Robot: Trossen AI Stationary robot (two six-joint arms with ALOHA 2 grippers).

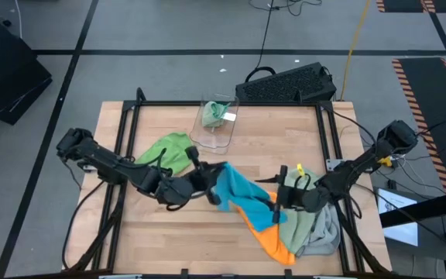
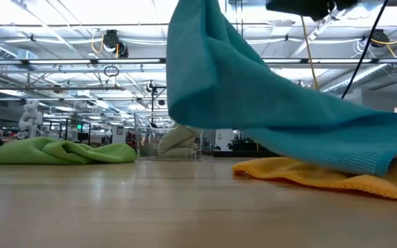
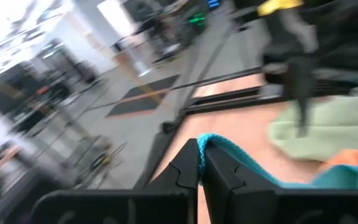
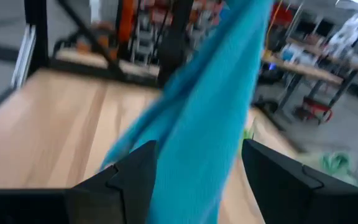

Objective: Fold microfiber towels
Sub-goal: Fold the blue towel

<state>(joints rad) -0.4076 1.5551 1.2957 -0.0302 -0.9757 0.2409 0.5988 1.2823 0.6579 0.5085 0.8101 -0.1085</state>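
The blue towel (image 1: 242,194) is raised at its left end, and its right end lies on the orange towel (image 1: 273,244). My left gripper (image 1: 211,184) is shut on that raised end. My right gripper (image 1: 277,205) is open, with its fingers on either side of the blue towel (image 4: 210,124); I cannot tell if they touch it. The sage green towel (image 1: 304,221) and the light grey towel (image 1: 330,232) lie bunched at the right. The bright green towel (image 1: 169,151) lies crumpled at the left. My left gripper pinches an edge of the blue towel (image 3: 211,142) between its two shut fingers, which come from the table's left. The held end is lifted clear. The cloth slopes down to the right (image 2: 274,110), and its lower end rests on the orange towel (image 2: 309,176).
A clear plastic bin (image 1: 217,124) with a pale cloth inside stands at the far middle of the table. A black box with a handle lies beyond the far edge. Bare wood shows along the near left of the table (image 1: 169,240).
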